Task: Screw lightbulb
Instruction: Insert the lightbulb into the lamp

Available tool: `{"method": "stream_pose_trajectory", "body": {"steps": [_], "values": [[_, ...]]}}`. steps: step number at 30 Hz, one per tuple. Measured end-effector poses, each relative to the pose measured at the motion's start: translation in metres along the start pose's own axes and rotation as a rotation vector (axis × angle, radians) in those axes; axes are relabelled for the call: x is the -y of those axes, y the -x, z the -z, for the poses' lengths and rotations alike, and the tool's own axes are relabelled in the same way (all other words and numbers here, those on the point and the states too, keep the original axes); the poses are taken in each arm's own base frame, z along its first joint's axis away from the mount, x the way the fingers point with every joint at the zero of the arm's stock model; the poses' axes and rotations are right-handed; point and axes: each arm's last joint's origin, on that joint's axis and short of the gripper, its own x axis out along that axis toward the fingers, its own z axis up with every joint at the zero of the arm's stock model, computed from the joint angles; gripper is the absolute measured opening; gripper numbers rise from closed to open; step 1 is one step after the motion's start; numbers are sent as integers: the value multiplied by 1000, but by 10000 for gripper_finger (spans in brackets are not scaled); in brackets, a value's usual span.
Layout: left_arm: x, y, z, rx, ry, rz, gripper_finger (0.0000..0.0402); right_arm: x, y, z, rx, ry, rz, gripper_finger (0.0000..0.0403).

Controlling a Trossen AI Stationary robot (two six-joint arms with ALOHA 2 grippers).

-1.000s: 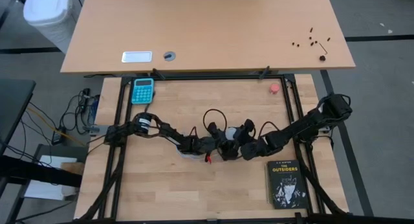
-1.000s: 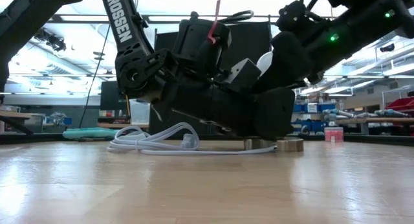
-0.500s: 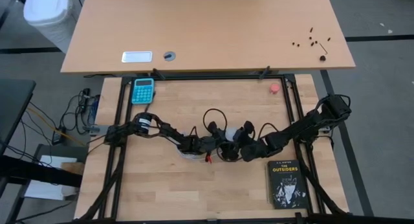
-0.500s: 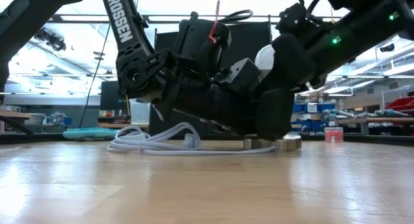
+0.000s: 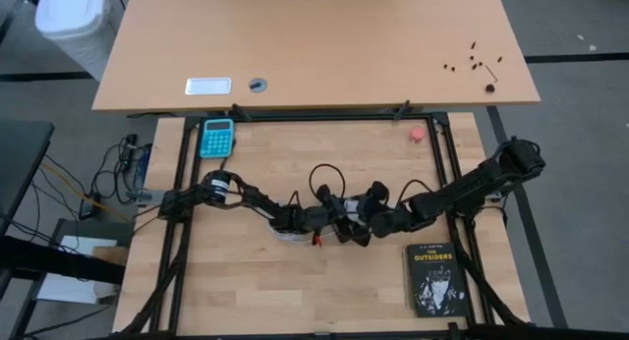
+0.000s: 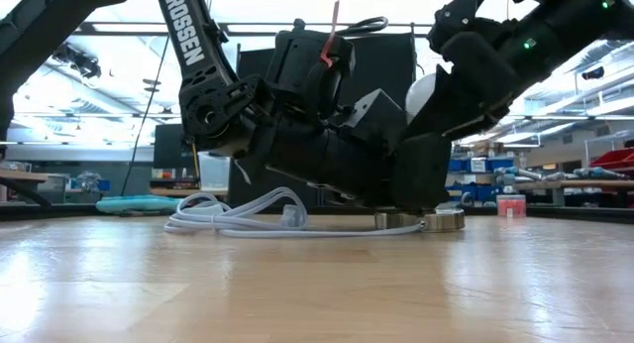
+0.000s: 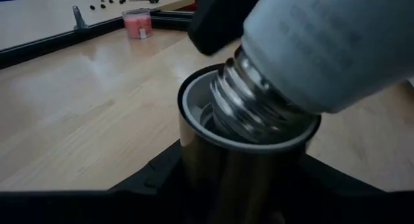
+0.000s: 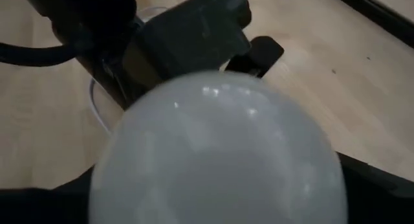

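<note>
Two dark arms are reaching in low over the wooden table and meeting near its middle, each stretched out almost flat, the left one from the left edge and the right one from the right edge. The left hand is clamping its fingers around the silvery socket, which is resting on the table. The lightbulb is sitting tilted in the socket's mouth, its threaded metal base partly inside the white rim. The right hand is hovering just beside the left hand, at the bulb's round end; the white globe is filling the space in front of it in the right wrist view, and whether its fingers are pressing the glass or standing clear of it I cannot tell.

The table is pale butcher-block wood inside a black frame, with a second, lighter table adjoining beyond the hands. In the low view a bright, open workshop is showing behind, with ceiling lights and shelving.

A white coiled cord is lying on the left hand's outer side. A black book is lying near the right hand, toward the front edge. A blue calculator and a small pink-red round object are sitting well apart from both hands, at the far corners. The two hands are hiding most of the bulb from above.
</note>
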Motion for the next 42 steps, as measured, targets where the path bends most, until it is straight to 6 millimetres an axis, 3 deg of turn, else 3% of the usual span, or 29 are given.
{"method": "stream_pose_trajectory", "body": {"steps": [7,18,28,42], "values": [[2,0,-2,8,4,64,193,8,5,-9,-3,68,-35,352],[4,0,-3,18,-48,130,193,26,-8,-18,-73,47,-146,346],[4,0,-3,18,-70,144,193,32,1,-22,-78,80,-170,342],[5,0,-3,14,-65,149,193,31,-1,-19,-119,83,-231,346]]}}
